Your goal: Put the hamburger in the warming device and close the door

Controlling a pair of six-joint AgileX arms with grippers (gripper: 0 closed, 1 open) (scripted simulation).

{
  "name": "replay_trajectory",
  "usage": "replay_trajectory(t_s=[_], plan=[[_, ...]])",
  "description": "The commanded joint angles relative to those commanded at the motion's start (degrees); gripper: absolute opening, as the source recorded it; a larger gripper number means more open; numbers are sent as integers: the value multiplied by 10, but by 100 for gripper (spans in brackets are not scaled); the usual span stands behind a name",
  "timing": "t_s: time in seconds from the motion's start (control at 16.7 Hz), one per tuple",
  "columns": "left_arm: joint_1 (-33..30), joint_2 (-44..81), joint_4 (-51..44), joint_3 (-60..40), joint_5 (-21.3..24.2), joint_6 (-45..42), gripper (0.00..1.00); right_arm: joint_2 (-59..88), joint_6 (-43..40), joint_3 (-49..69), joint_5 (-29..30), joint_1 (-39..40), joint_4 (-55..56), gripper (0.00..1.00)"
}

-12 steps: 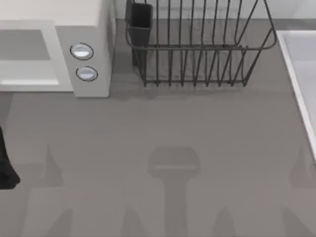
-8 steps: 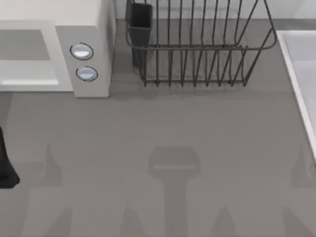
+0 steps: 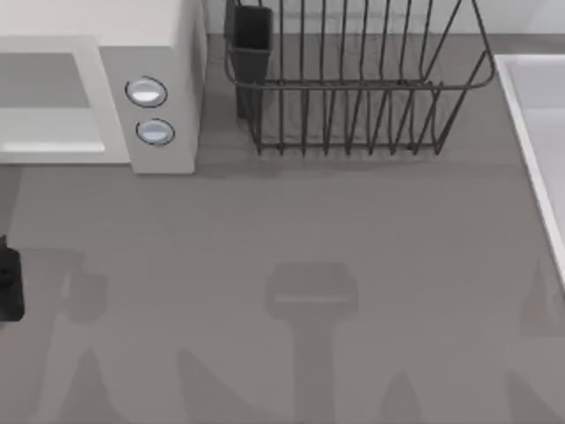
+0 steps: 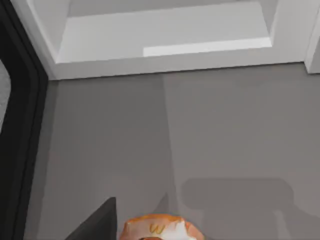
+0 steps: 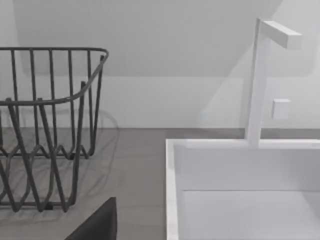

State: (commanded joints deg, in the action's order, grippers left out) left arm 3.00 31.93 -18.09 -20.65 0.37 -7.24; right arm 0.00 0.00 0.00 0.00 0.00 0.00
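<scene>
Hamburger (image 4: pixel 159 229) beside left pincer's finger (image 4: pixel 95 225), grip state unclear, facing open warming device (image 4: pixel 165 40), right arm parked.

Left gripper (image 3: pixel 7 284) at table's left edge

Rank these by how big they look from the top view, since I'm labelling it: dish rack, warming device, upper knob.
1. dish rack
2. warming device, though the picture's edge cuts it off, so this order is unsure
3. upper knob

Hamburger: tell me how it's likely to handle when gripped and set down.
The hamburger looks rounded and bun-like, so it probably squashes under a firm squeeze. Its domed top suggests it could slip in the left claw. It is small, so likely light.
</scene>
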Motion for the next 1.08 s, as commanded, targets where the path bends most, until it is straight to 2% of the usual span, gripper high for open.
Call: replay_trajectory(t_s=[0.6,0.84,1.08], plan=[[50,490,-268,-325,1,-110,100,0,0,0,0,0,0,100],[65,624,-340,-414,1,-139,100,0,0,0,0,0,0,100],[73,690,-376,-461,0,-154,100,0,0,0,0,0,0,100]])
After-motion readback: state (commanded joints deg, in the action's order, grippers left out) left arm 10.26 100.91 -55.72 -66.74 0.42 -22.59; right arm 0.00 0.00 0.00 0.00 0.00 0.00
